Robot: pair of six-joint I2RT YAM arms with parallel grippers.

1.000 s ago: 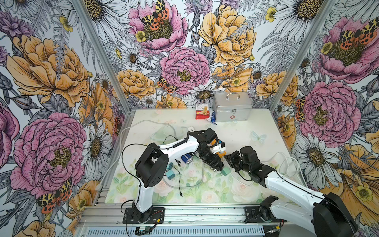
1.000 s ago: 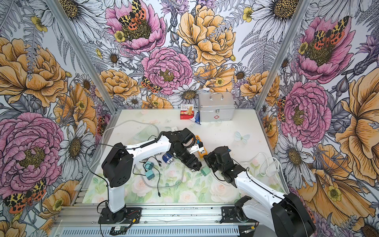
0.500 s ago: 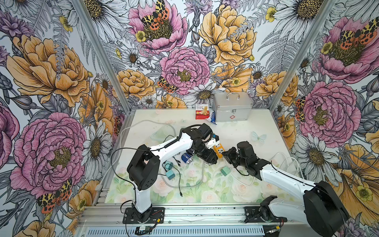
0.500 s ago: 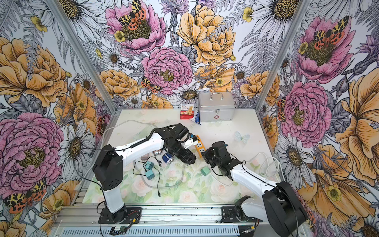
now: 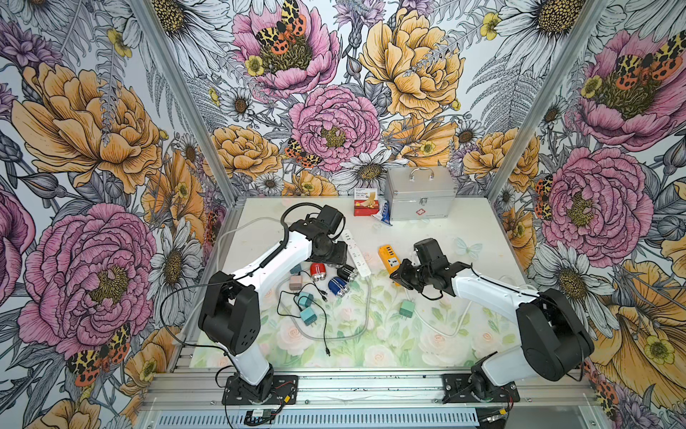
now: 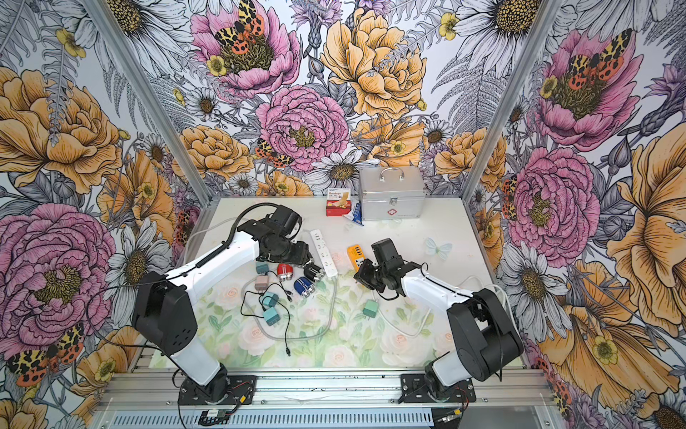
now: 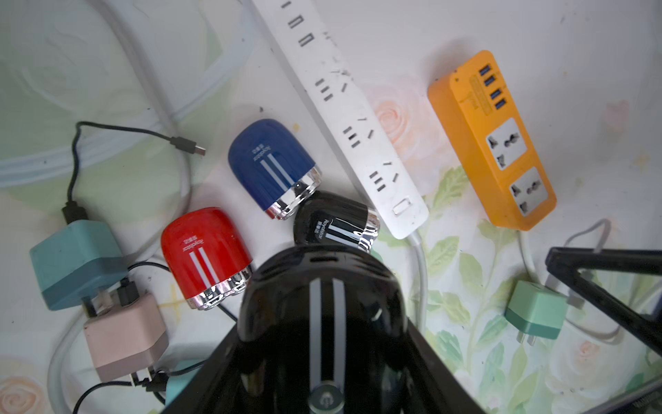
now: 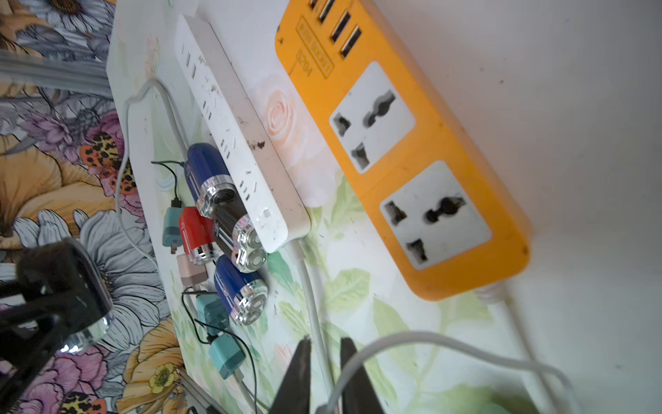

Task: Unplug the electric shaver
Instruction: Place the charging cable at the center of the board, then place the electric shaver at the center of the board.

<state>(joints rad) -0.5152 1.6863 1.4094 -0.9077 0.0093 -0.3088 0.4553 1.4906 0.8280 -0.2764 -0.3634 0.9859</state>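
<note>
The black shaver point(image 7: 322, 322) sits clamped in the left gripper point(image 5: 334, 257) over the middle of the table point(image 5: 464, 223) with no cord visible in it, so the unplugging looks done; setting it down may remain. The right gripper point(image 8: 324, 362), nearly closed on a pale cable, hangs beside the orange power strip point(image 8: 412, 161). The silver case point(image 5: 419, 200) at the back edge is shut, contents hidden.
</note>
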